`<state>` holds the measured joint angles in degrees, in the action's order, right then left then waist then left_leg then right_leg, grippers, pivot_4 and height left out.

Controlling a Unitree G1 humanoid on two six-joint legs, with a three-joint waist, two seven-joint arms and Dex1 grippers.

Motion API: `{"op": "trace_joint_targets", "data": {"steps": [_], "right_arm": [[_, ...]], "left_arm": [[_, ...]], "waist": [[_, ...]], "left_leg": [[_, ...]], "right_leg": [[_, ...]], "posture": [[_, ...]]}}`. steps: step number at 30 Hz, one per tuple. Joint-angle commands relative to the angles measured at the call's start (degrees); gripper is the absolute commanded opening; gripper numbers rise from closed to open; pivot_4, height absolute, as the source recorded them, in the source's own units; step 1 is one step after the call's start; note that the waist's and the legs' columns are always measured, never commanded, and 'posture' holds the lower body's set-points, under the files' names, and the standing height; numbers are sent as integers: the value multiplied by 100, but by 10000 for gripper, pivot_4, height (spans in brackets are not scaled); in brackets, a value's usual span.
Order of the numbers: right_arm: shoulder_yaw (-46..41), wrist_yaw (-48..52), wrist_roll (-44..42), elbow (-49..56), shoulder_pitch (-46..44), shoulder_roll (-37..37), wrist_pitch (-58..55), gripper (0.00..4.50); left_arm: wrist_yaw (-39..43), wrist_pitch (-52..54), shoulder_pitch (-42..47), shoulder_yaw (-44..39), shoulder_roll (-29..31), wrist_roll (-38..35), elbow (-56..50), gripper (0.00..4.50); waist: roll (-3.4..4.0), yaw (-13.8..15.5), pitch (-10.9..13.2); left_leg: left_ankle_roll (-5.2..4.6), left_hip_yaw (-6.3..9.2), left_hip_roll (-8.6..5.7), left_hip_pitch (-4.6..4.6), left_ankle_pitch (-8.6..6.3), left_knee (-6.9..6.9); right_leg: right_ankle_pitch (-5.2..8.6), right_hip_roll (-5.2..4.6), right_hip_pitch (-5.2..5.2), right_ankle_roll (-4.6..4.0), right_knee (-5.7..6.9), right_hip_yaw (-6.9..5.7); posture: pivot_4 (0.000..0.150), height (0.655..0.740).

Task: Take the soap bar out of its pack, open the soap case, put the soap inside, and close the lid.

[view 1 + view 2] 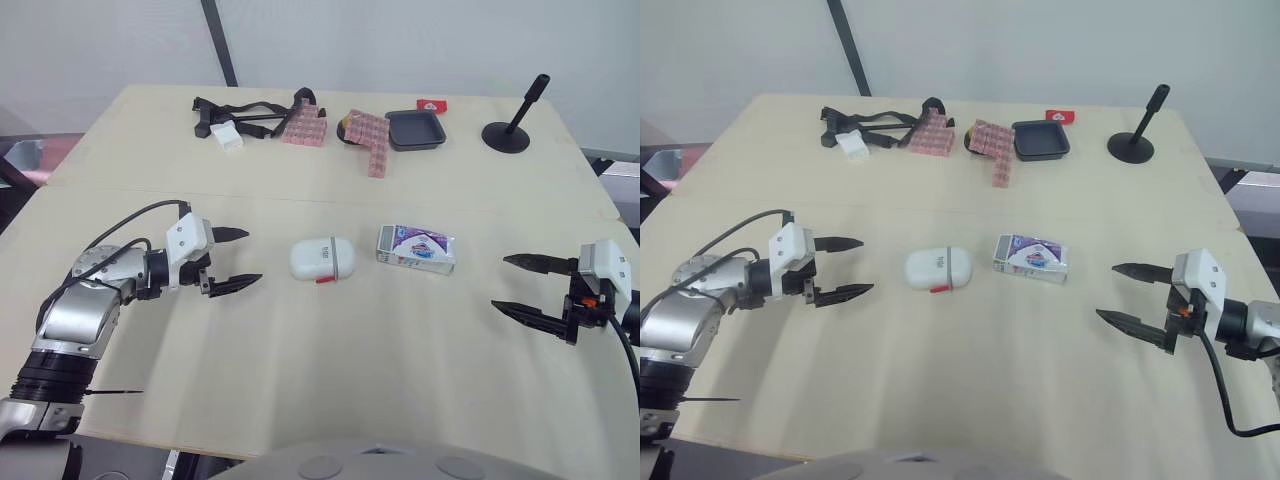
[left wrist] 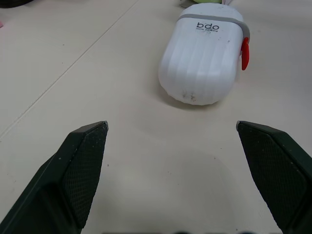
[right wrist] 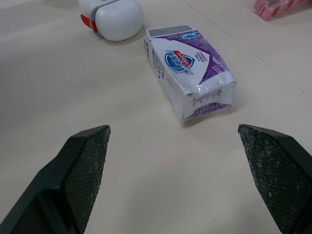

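Both pairs of fingers (image 1: 232, 235) gape empty; the soap pack (image 1: 416, 248) lies on the bench (image 1: 300, 380), long axis left-right, nearer the right gripper (image 1: 500, 283), the soap case (image 1: 322, 258) beside it nearer the left gripper (image 1: 251, 257).

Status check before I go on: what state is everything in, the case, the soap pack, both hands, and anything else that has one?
soap case: lid closed, lying on the table, untouched.
soap pack: lying flat, not held; the end nearest the right hand is crumpled, can't tell if it is unsealed.
left hand: open, empty, aimed at the soap case, apart from it.
right hand: open, empty, aimed at the soap pack, apart from it.
black tray: upright, looks empty.
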<state>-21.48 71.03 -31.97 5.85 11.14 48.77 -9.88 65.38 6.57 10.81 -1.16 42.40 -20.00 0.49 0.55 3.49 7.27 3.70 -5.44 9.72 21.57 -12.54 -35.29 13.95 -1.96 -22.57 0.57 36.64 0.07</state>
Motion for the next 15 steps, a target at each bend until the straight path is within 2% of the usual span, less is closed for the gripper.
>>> {"op": "trace_joint_targets", "data": {"steps": [1, 4, 15], "right_arm": [[-171, 23, 11, 85, -11, 48, 111, 45000], [-169, 41, 42, 50, -34, 85, 125, 45000], [-163, 43, 56, 32, -11, 118, 78, 45000]], "left_arm": [[10, -107, 25, -71, 6, 5, -80, 44864], [177, -13, -69, -63, -42, -213, -202, 44864], [268, 166, -107, -111, -37, -306, -287, 44864]], "waist": [[0, -3, 0], [0, -20, 0], [0, -34, 0]], "left_leg": [[0, 0, 0, 0, 0, 0], [0, 0, 0, 0, 0, 0], [-3, 0, 0, -1, 2, -1]], "right_leg": [[0, 0, 0, 0, 0, 0], [0, 0, 0, 0, 1, 0], [0, 0, 0, 0, 3, 0]], "posture": [[1500, 7400], [1500, 7400], [1500, 7400]]}}
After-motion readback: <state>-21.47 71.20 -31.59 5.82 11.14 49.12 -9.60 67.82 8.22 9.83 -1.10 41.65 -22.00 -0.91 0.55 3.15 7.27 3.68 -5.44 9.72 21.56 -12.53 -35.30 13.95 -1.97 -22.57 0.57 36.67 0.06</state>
